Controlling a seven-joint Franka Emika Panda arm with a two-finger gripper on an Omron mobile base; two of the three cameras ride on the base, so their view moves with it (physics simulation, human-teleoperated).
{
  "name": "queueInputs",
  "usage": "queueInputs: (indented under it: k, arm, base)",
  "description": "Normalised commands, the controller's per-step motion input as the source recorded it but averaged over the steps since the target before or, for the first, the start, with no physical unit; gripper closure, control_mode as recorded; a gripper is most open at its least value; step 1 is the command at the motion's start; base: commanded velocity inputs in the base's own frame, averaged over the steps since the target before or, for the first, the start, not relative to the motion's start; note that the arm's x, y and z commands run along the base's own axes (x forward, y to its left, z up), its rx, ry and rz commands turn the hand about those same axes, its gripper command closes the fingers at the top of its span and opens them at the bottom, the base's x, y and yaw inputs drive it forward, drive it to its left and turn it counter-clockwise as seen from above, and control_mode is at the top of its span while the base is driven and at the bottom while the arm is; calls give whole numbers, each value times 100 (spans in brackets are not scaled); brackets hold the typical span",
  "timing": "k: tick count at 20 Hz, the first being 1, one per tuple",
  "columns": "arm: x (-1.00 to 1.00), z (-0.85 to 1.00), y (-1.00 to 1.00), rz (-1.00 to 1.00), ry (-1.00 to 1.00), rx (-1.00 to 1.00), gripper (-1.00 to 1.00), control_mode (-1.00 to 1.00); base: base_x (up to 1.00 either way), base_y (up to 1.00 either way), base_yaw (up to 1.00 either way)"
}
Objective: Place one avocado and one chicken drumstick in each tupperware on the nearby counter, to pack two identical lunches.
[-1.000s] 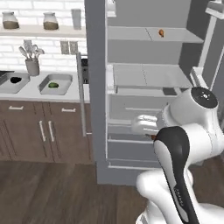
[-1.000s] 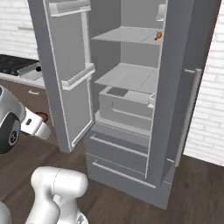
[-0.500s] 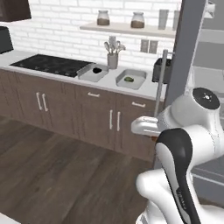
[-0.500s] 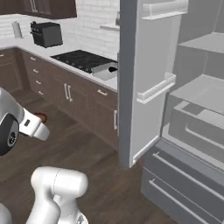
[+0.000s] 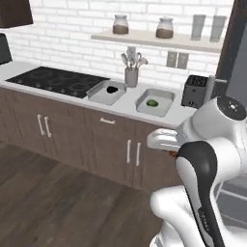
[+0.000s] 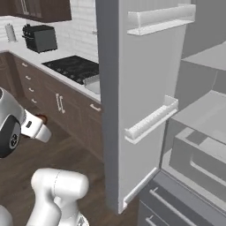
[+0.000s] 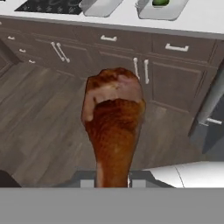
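With the gripper (image 7: 113,181) clamped on the dark reddish-brown chicken drumstick (image 7: 114,124) by its thin bone end, bulb sticking out toward twelve o'clock, the grip may slip before reaching the tupperware (image 5: 155,102) at one o'clock holding the green avocado (image 5: 152,102).

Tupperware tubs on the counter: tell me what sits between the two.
In the left base view, bare counter separates the two tupperware; a grey cup of utensils stands just behind the gap.
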Motion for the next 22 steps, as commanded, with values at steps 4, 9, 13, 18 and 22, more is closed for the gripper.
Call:
queueInputs:
  k: [4, 9, 13, 18, 22]
  arm:
    - [0, 0, 0, 0, 0, 0, 100, 100]
    - [0, 0, 0, 0, 0, 0, 100, 100]
    - [0, 0, 0, 0, 0, 0, 100, 100]
    - [0, 0, 0, 0, 0, 0, 100, 100]
    - [0, 0, 0, 0, 0, 0, 100, 100]
  base:
    - [100, 60, -4]
    - [100, 52, -5]
    - [100, 52, -28]
    - [100, 48, -52]
    - [100, 34, -61]
